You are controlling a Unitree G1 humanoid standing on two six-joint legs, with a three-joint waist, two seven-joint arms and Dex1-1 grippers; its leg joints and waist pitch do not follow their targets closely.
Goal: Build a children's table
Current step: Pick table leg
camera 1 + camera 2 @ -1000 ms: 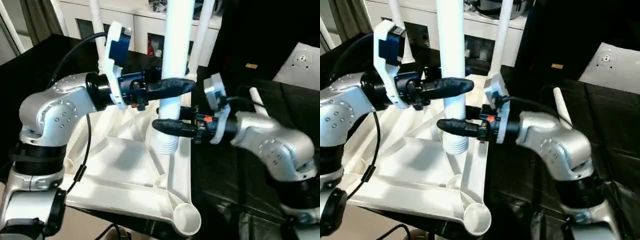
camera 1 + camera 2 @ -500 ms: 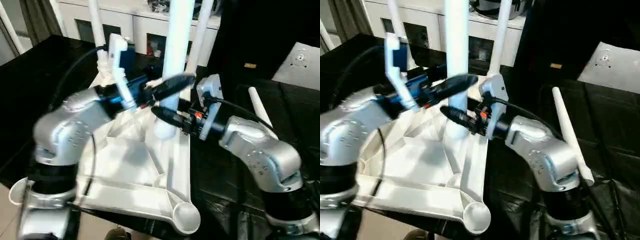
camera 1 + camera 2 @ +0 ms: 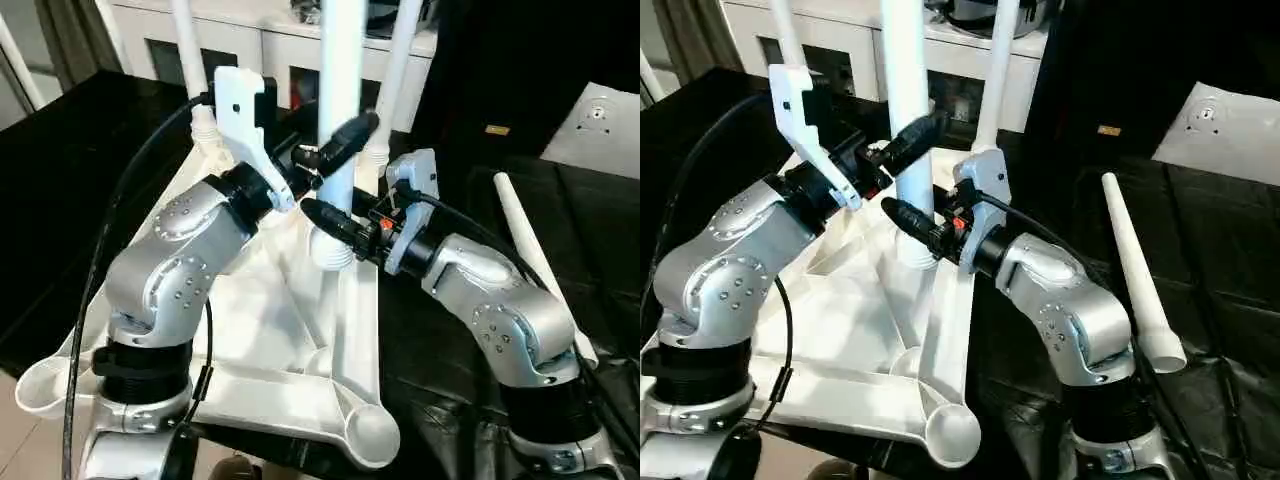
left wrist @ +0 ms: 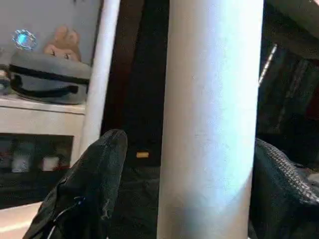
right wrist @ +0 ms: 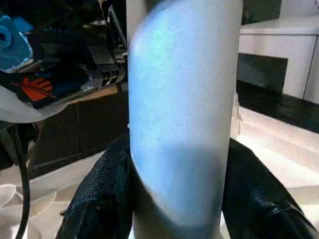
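Children's table top (image 3: 290, 330), all white, lies upside down on the black-covered tabletop (image 3: 70, 200), ribbed underside facing up, with an empty round corner socket (image 3: 368, 432) at the near corner. Two legs already stand upright at the far corners: one on the robot's left (image 3: 185, 50), one on its right (image 3: 400, 60). A third leg (image 3: 340, 110) is held upright in front of them, its ridged lower end (image 3: 333, 250) in the air above the top.

Both hands are at this third leg. The right hand (image 5: 174, 199) grasps it low down, a black finger (image 5: 99, 199) pressed against each side of the shaft. The left hand (image 4: 199, 199) sits higher up the same leg, released: in the left wrist view one finger (image 4: 84, 194) stands apart from the shaft with dark background showing between, while the other (image 4: 284, 194) lies just beside it.

The fourth leg (image 3: 1135, 270) lies loose on the black cover to the robot's right, well apart from the top, wide end nearest the robot. A white cabinet (image 3: 260, 50) with dark openings stands behind.
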